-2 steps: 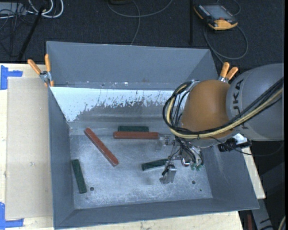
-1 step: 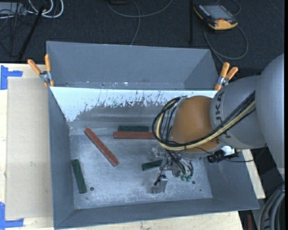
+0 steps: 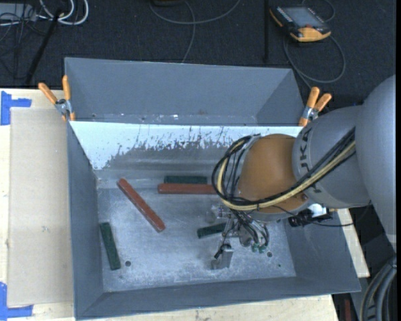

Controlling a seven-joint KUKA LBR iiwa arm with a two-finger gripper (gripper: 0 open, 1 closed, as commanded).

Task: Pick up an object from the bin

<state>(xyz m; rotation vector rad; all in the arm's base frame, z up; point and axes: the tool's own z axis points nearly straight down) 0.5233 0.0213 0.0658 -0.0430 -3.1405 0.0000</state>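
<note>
Bin (image 3: 180,92) of grey metal takes up most of the scene, its sloped walls running down to a flat floor. The arm (image 3: 334,159) reaches in over its right edge, with an orange cover (image 3: 271,169) at the wrist. The gripper (image 3: 226,249) hangs low over the floor toward the bin's near right corner, just beside a short dark green stick (image 3: 210,231). I cannot tell whether it is open or closed, or has hold of anything. A good grasp here probably means squaring up across that stick's narrow width and reaching the floor before closing. Four more sticks lie on the floor: a slanting red-brown stick (image 3: 140,204) across the middle, a level red-brown stick (image 3: 186,188) and a far green stick (image 3: 185,178) side by side by the far wall, and a left green stick (image 3: 109,245) near the left wall.
</note>
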